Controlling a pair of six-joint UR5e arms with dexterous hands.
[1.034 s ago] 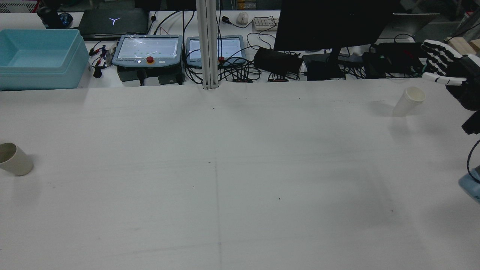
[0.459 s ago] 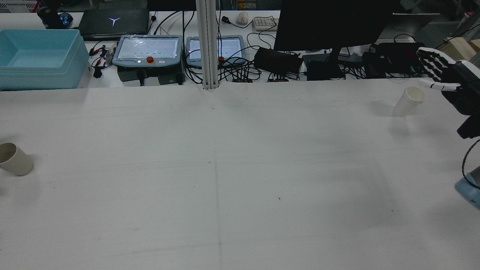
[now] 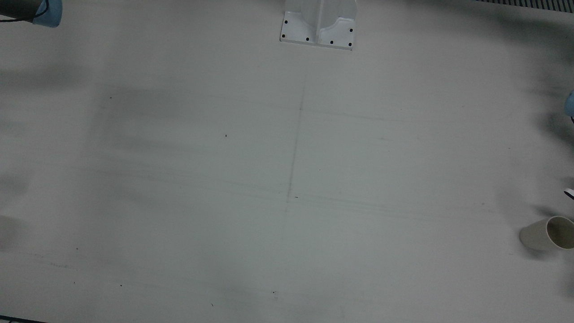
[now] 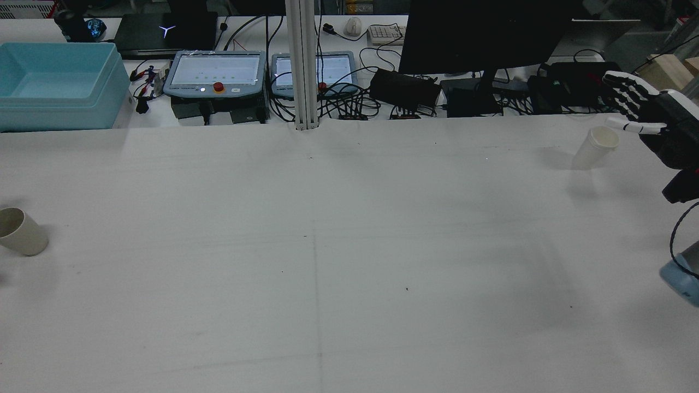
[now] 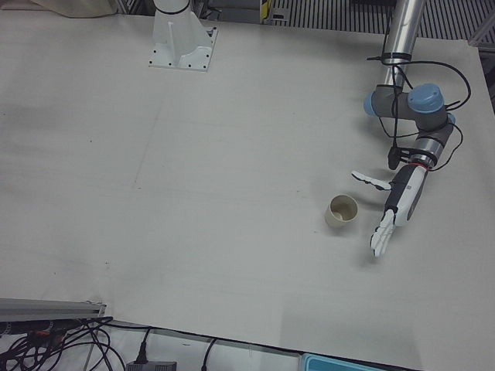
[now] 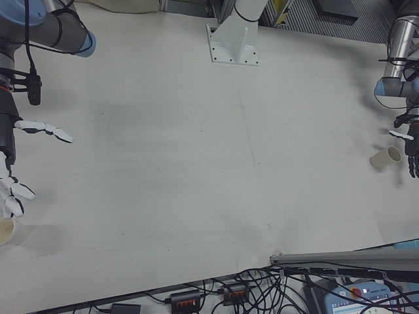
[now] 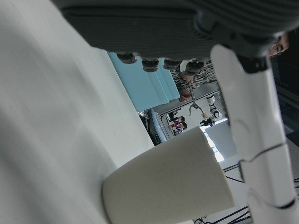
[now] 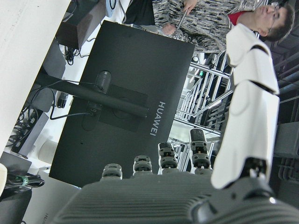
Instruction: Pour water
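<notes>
Clearly the risk is at the grasps: both paper cups stand upright on the tabletop (image 4: 349, 245), light and easy to tip. The right hand (image 4: 650, 117), fingers spread and empty, hovers well above the white cup (image 4: 596, 146), while the left hand (image 5: 390, 212), also spread and empty, sits just beside the tan cup (image 5: 341, 211). A finger brushing either rim before closing could knock it over; whether either holds water cannot be told
</notes>
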